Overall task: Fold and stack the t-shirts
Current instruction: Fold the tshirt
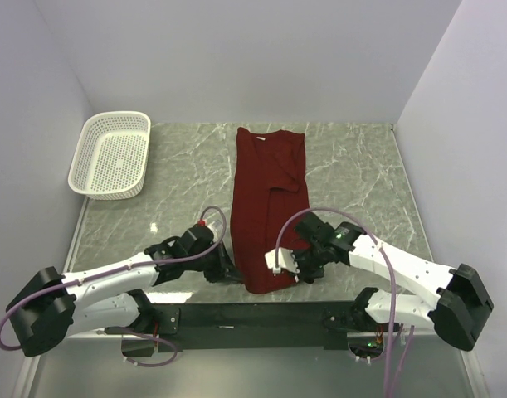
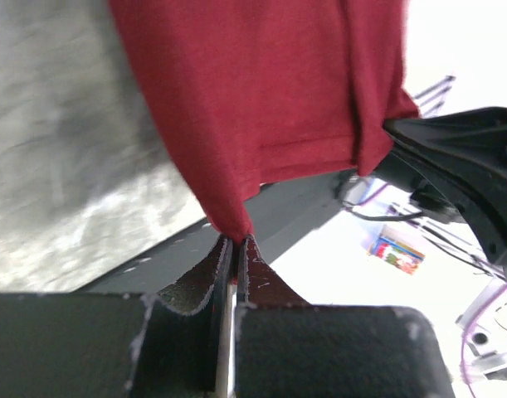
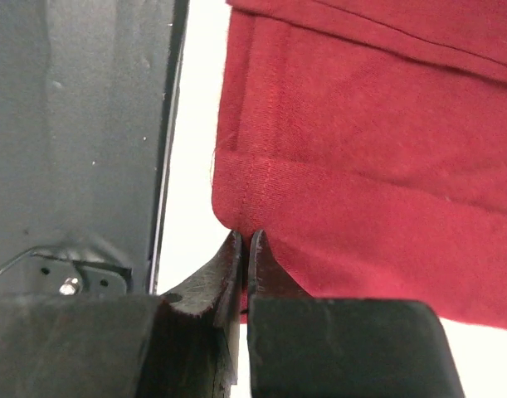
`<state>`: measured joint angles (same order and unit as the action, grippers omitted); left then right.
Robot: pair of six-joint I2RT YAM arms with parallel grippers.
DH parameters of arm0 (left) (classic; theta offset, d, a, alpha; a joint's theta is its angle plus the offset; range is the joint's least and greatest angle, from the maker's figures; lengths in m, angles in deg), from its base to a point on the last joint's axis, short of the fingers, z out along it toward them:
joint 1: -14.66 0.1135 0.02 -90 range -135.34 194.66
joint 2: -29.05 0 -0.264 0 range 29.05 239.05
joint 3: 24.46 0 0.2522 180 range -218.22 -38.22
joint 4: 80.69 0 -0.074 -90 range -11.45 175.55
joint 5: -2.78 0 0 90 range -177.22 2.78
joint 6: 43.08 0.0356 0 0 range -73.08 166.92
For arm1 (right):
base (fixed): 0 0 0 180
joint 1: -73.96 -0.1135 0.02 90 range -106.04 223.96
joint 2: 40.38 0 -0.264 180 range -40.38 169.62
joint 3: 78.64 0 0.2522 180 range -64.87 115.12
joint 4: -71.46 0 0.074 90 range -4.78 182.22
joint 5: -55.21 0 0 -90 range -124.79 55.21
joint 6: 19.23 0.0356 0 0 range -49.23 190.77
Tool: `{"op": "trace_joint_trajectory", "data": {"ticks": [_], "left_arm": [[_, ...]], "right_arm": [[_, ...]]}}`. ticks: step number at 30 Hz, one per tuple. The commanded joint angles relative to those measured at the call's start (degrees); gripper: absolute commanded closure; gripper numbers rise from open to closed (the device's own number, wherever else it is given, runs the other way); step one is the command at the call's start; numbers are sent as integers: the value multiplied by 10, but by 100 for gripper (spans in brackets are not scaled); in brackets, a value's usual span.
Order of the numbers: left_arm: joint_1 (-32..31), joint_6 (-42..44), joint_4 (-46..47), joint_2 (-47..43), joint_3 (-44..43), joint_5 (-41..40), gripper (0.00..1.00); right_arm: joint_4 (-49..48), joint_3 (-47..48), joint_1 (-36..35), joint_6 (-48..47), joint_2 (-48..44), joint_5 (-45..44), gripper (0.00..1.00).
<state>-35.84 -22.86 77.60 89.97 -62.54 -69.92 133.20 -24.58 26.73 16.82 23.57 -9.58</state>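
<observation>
1. Top external view: the maroon t-shirt lies as a long narrow strip on the surface, with its collar at the end far from both jaws and its hem right at them.
2. Left jaws are pressed together, pinching the hem corner on their side. The left wrist view shows cloth fanning out from the tips.
3. Right jaws are likewise pressed together on the opposite hem corner, with the stitched edge caught between the tips.
4. My read: the lengthwise folding looks done, and the crosswise fold is in hand.
5. Next call: lift both corners evenly and carry them forward toward the collar, keeping the hem taut and level so the edges match.
6. White basket sits well beyond the left jaws, apart from the cloth.
</observation>
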Motion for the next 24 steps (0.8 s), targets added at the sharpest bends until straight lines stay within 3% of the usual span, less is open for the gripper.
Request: {"op": "trace_joint_trajectory", "data": {"ticks": [1, 7, 15, 24], "left_arm": [[-3, 1, 25, -7, -48, 8, 99], [22, 29, 8, 25, -120, -7, 99], [152, 83, 20, 110, -228, 18, 99], [244, 118, 24, 239, -327, 48, 100]], "right_arm": [[52, 44, 60, -33, -8, 55, 100], [73, 111, 144, -60, 23, 65, 100], [61, 224, 254, -55, 136, 69, 100], [41, 387, 302, -3, 287, 70, 100]]}}
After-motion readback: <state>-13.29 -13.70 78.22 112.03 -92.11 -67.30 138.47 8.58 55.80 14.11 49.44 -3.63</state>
